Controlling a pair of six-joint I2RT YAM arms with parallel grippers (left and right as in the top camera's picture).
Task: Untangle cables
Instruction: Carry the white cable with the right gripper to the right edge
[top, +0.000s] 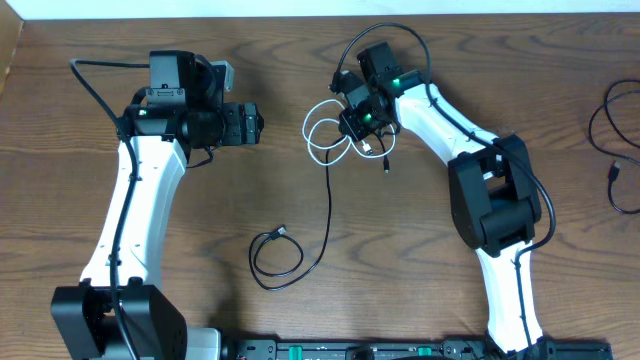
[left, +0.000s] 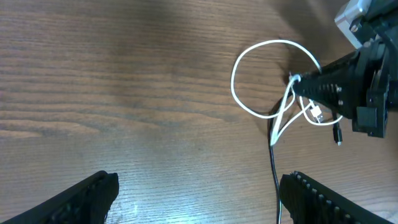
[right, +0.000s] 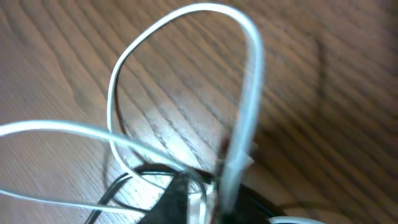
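Note:
A thin white cable (top: 306, 128) lies in loops at the table's middle back, tangled with a thin black cable (top: 329, 200) that runs toward the front and ends in a loop with a plug. My right gripper (top: 352, 128) is shut on the white cable's loops; the left wrist view shows its tip (left: 295, 84) pinching the white cable (left: 273, 43) beside the black cable (left: 273, 162). In the right wrist view the white cable (right: 249, 81) rises blurred from the jaws (right: 211, 193). My left gripper (top: 255, 125) is open and empty (left: 198, 193), left of the tangle. A second black cable (top: 612, 172) lies at the far right.
The wooden table's far edge runs just behind both arms. The arms' own thicker black wires arch above them. Both arm bases stand at the front edge.

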